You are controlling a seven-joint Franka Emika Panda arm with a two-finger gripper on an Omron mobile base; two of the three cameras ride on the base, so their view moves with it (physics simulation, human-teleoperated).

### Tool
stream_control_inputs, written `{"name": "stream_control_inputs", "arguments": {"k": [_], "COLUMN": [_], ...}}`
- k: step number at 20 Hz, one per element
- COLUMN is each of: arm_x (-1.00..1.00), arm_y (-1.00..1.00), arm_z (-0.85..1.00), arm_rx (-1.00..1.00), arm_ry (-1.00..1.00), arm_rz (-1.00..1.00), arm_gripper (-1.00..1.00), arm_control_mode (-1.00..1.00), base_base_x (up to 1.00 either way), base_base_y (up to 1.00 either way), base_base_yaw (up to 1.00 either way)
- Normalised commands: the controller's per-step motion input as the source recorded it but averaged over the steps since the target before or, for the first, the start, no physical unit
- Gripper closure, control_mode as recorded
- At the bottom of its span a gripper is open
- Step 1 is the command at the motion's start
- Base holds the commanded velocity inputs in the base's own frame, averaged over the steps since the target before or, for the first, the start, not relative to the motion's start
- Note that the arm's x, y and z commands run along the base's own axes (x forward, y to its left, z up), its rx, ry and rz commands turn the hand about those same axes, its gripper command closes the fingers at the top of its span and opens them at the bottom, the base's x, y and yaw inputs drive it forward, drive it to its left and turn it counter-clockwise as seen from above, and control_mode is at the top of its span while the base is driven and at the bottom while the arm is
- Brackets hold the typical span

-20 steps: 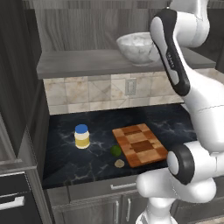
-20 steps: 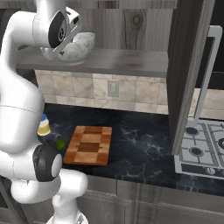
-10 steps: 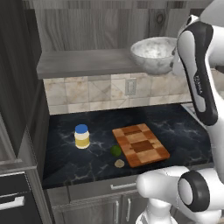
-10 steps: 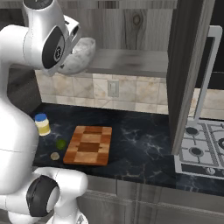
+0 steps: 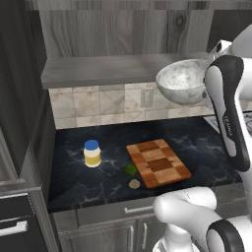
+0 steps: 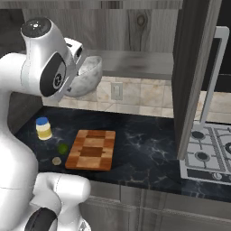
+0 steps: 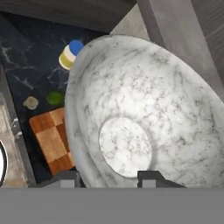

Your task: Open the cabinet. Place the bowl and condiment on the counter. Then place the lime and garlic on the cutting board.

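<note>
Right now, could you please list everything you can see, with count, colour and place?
bowl: one, white-grey speckled, held up in the air in front of the shelf, above the counter.
condiment: one, pale yellow jar with blue lid, upright on the counter, left of the board.
lime: one, green, on the counter at the board's left edge.
garlic: one, beige, on the counter just in front of the lime.
cutting board: one, checkered brown, flat on the counter.
counter: one, black marble.
cabinet: door swung open, dark grey.
stove: one, grey, right of the counter.
gripper: one, fingers closed on the bowl's rim.
</note>
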Motion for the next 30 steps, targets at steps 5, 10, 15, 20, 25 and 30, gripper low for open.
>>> {"name": "stream_control_inputs", "arguments": {"k": [5,10,15,20,25,30], "arm_x": [-0.05,-0.05,-0.07,-0.06,-0.02,0.0], "arm_y": [-0.07,-0.12,-0.17,-0.31,-0.32,0.22], "arm_z": [-0.5,-0.62,-0.72,-0.64,-0.52,-0.32], "arm_rx": [-0.04,-0.02,-0.03,0.0,0.0,0.0], "arm_ry": [0.02,0.04,0.07,0.05,0.02,0.0], "arm_rz": [0.02,0.02,0.0,0.0,0.0,0.0], "arm_gripper": [1.0,1.0,1.0,1.0,1.0,1.0], "arm_control_mode": [-1.0,-1.0,-1.0,-1.0,-1.0,-1.0], "base_base_x": [0.0,0.0,0.0,0.0,0.0,0.0], "base_base_y": [0.0,0.0,0.0,0.0,0.0,0.0], "base_base_yaw": [0.0,0.0,0.0,0.0,0.0,0.0]}}
